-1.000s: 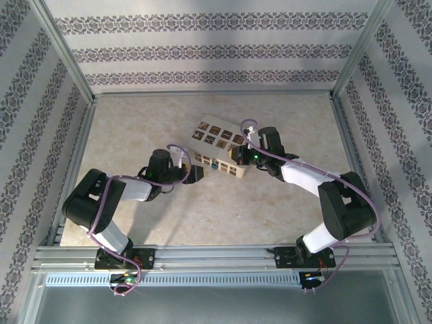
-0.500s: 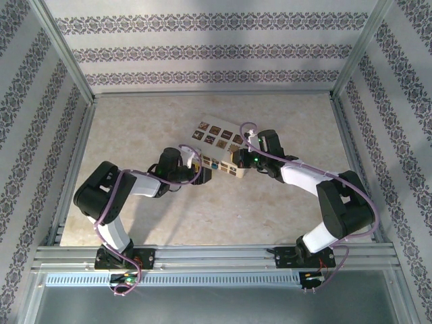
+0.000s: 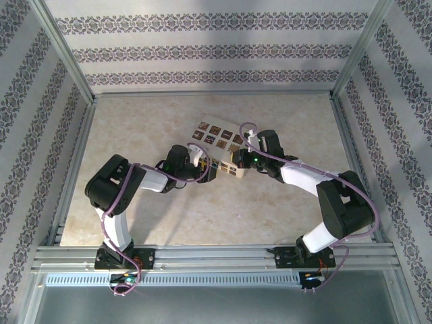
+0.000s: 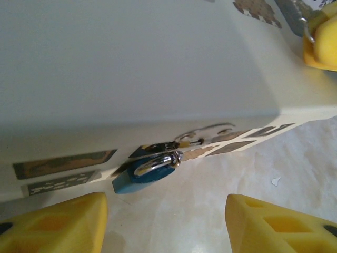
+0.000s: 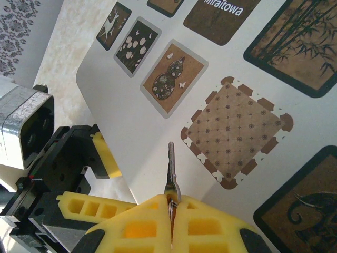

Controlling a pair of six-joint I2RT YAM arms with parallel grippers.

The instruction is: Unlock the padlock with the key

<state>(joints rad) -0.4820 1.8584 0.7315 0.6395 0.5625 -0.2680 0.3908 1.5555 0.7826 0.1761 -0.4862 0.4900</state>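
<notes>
One key (image 5: 170, 161), pinched in right hand (image 5: 171, 203); blade pointed straight out over box (image 5: 210, 52) lid; left hand (image 4: 166, 221) spread, facing padlock (image 4: 143, 177).

Looks down from high above the near edge at 6 o'clock, facing 12 o'clock, taking in the whole table (image 3: 270, 209). Presses close at the left wrist, facing 3 o'clock at the cream box (image 4: 131, 63) side and the padlock (image 4: 145, 174). Hovers close over the same box's lid at the right wrist, facing 9 o'clock.
</notes>
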